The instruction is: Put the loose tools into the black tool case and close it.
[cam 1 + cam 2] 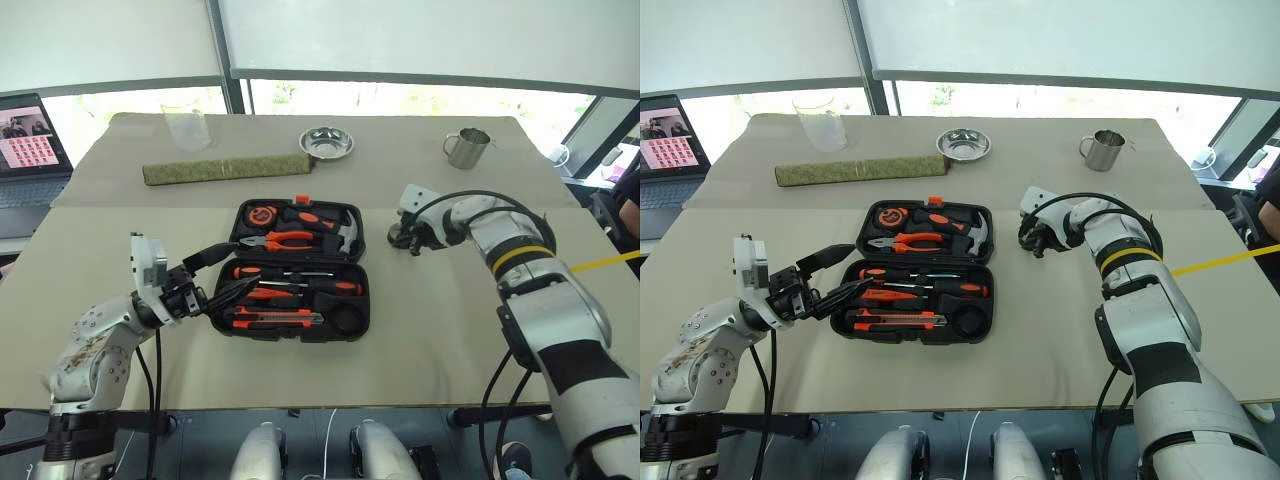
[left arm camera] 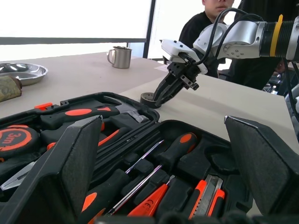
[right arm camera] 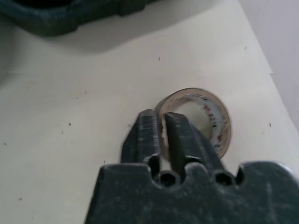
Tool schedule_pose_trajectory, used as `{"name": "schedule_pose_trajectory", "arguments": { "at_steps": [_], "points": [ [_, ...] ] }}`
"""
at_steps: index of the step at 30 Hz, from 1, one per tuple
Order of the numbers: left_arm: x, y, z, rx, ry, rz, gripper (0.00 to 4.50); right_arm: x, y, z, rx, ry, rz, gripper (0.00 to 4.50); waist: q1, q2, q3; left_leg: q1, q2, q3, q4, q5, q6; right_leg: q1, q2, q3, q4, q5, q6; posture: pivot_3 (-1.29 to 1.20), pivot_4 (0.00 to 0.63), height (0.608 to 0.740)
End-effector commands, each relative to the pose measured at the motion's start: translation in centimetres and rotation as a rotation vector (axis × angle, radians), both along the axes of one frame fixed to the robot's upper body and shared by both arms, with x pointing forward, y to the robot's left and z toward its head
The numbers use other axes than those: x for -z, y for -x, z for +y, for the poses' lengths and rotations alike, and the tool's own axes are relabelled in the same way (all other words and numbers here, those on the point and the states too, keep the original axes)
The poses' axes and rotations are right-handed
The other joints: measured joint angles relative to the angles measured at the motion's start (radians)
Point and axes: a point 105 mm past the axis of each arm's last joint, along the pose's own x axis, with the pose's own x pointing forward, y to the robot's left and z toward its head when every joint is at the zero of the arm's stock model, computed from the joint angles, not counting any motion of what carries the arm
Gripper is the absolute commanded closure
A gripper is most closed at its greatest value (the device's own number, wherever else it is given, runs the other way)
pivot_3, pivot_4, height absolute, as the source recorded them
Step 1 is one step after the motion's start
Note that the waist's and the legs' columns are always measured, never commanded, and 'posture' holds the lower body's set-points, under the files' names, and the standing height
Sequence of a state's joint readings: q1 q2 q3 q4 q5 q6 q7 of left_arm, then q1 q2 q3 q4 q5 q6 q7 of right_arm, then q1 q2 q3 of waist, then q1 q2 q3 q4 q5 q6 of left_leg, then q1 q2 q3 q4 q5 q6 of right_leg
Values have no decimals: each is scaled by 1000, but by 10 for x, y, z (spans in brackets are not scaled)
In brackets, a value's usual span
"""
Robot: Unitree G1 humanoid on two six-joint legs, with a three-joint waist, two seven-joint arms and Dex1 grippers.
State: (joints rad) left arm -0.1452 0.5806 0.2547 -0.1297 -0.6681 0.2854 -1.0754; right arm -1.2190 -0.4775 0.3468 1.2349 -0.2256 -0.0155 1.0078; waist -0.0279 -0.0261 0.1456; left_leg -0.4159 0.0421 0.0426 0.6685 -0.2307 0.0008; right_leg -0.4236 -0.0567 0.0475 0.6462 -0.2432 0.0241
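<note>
A beige-covered table (image 1: 420, 330) is shown from the head views, with the open black tool case (image 1: 295, 270) lying at its centre. In the near half of the case, two long-shafted screwdrivers (image 1: 290, 273), an orange tester pen (image 1: 262, 294) and a utility knife (image 1: 278, 318) are seated in their slots; pliers (image 1: 283, 239), a hammer (image 1: 335, 232) and a tape measure (image 1: 262, 214) are seen in the far half. A long olive-green roll (image 1: 228, 168), a steel bowl (image 1: 326, 142), a metal mug (image 1: 468, 147) and a clear cup (image 1: 187, 127) are placed along the far side.

The left gripper (image 1: 228, 272) is held wide apart and empty at the left edge of the case. The right gripper (image 3: 161, 133) is closed on the wall of the small tape roll (image 3: 212, 116), one finger inside the ring, on the table right of the case; this pinch is resolved by the right wrist view, while the left wrist view shows a person (image 2: 212, 25) seated beyond.
</note>
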Motion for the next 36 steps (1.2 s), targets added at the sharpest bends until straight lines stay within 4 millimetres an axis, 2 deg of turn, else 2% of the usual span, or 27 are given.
{"name": "schedule_pose_trajectory", "arguments": {
  "at_steps": [1, 4, 6, 8, 11, 13, 15, 18, 26, 36],
  "points": [
    [-2, 7, -1, 27, -58, -43, 0, -36, 1, 15, -121, -70, -64, 4457, -2, 0, 0, 0, 0, 0, 0, 0, 0, 0, 0, 0, 0, 0, 0, 0, 150, 740],
    [5, 14, 0, 58, -108, -48, 0, -59, 22, 43, -306, -206, 26, 4457, -8, 2, 1, 0, 0, 0, 0, 0, 0, 0, 0, 0, 0, 0, 0, 0, 150, 740],
    [9, 19, 3, 77, -141, -48, 0, -71, 43, 60, -426, -254, 66, 4457, -12, 2, 2, 0, 1, 0, -1, 0, 0, 0, 0, 0, 1, 0, 0, 0, 150, 740],
    [16, 26, 5, 106, -189, -44, 0, -76, 75, 76, -529, -297, 138, 4457, -11, 2, 1, 0, 2, -2, -1, 0, 0, -1, 1, -1, 1, 0, 0, 0, 150, 740],
    [23, 34, 9, 136, -222, -28, 0, -64, 123, 90, -620, -294, 255, 4457, -1, 2, 2, 0, 4, -4, -2, 0, 0, 0, 1, -3, 1, 0, 0, 0, 150, 740],
    [24, 37, 10, 142, -224, -19, 0, -49, 144, 94, -628, -267, 294, 4457, 9, 2, 2, 0, 3, -3, -2, 0, 0, 0, 0, -4, 0, 0, 0, 0, 150, 740],
    [25, 38, 10, 146, -226, -17, 0, -34, 149, 96, -594, -249, 300, 4457, 14, 2, 2, 0, 2, -3, -1, 0, 0, 0, -1, -3, 0, 0, 0, 0, 150, 740],
    [26, 38, 8, 151, -225, -19, 0, -18, 145, 91, -566, -167, 248, 4457, 16, 2, 2, 0, 1, -2, 2, 0, 0, 1, -1, -4, 1, 0, -1, 0, 150, 740],
    [23, 33, 10, 173, -255, -18, 0, 5, 157, 87, -580, -84, 321, 4457, 14, 2, 2, 0, 2, -2, 2, 0, 0, 1, 1, -3, 1, 0, -1, 0, 150, 740],
    [23, 33, 14, 150, -253, -1, 0, 15, 159, 88, -572, -62, 350, 4457, 14, 2, 2, 0, 1, -1, 2, 0, 0, 1, 1, -3, 1, 0, -1, 0, 150, 740]
  ]
}}
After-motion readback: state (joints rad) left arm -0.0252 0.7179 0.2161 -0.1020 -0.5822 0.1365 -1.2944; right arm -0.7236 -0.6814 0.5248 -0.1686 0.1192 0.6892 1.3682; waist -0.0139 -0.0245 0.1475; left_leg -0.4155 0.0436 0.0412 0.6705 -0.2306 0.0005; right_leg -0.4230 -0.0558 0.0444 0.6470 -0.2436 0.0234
